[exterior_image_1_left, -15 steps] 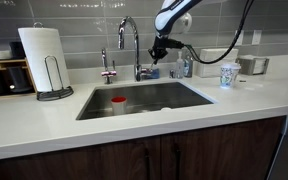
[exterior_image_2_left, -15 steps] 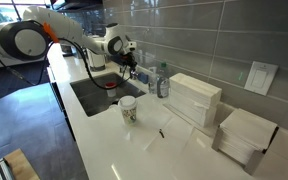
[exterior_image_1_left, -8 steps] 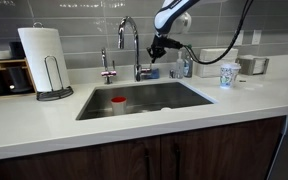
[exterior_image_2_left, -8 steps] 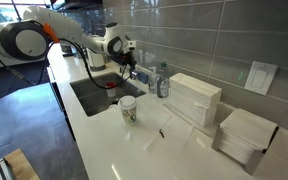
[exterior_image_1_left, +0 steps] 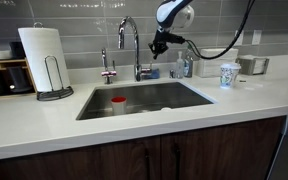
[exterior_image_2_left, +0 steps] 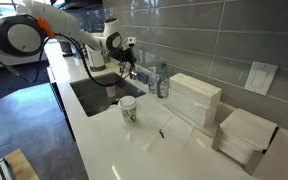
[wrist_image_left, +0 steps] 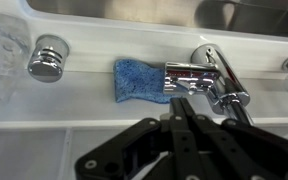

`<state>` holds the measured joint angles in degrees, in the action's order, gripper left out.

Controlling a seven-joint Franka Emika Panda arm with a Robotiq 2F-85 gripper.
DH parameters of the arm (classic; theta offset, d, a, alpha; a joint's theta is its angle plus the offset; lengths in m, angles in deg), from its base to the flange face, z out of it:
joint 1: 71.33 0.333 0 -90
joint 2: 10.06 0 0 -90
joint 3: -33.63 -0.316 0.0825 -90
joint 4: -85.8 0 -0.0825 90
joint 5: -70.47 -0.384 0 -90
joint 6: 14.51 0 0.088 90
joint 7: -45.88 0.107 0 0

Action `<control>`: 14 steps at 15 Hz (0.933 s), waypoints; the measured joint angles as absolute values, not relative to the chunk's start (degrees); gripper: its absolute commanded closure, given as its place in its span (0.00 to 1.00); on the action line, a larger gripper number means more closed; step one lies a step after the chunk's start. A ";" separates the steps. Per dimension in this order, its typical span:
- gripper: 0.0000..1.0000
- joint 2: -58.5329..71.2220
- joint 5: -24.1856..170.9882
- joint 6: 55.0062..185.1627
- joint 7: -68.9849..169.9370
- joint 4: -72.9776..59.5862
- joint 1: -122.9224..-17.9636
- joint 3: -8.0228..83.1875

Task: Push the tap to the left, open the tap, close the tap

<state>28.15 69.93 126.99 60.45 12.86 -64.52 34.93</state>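
Chrome tap (wrist_image_left: 206, 78) by closed fingers (wrist_image_left: 174, 120), beside blue sponge (wrist_image_left: 139, 80).

In an exterior view the camera stands in front of the sink (exterior_image_1_left: 169, 96), well back and slightly above it, facing the tiled wall (exterior_image_1_left: 84, 20) behind. In an exterior view it looks from higher up along the counter (exterior_image_2_left: 174, 140), with the sink (exterior_image_2_left: 88, 95) far off. The wrist view looks down from close on the ledge (wrist_image_left: 84, 110) behind the sink, sharing the tap (wrist_image_left: 206, 78) with both.
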 measured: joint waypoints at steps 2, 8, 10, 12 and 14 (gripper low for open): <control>0.94 23.97 70.03 121.10 59.13 10.42 -64.57 34.96; 0.45 7.25 74.46 106.89 53.81 -1.60 -64.66 34.68; 0.30 1.28 74.47 106.68 52.32 -6.80 -65.22 34.65; 0.15 -4.70 74.11 106.57 50.11 -12.11 -65.81 34.39; 0.01 -10.73 74.03 106.39 48.84 -17.68 -66.10 33.97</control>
